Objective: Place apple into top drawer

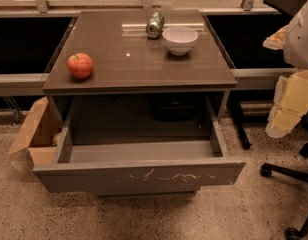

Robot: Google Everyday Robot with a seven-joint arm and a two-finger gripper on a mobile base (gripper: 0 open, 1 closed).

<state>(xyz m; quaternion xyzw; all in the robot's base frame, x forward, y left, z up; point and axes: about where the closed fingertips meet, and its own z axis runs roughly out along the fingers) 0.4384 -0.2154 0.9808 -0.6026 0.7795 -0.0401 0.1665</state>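
Glossy cabinet top (136,59), scratched matt top drawer (94,177), smooth apple (80,66)

The blurred white-and-yellow gripper (293,101) was cut by the right edge. The brown cardboard box (31,134) on the left hid partly behind the grey-brown top drawer (139,176).

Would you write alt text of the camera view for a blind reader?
A red apple sits near the left edge of the cabinet top, above the open top drawer. A white bowl and a can on its side are at the back; the tool is at the right edge.
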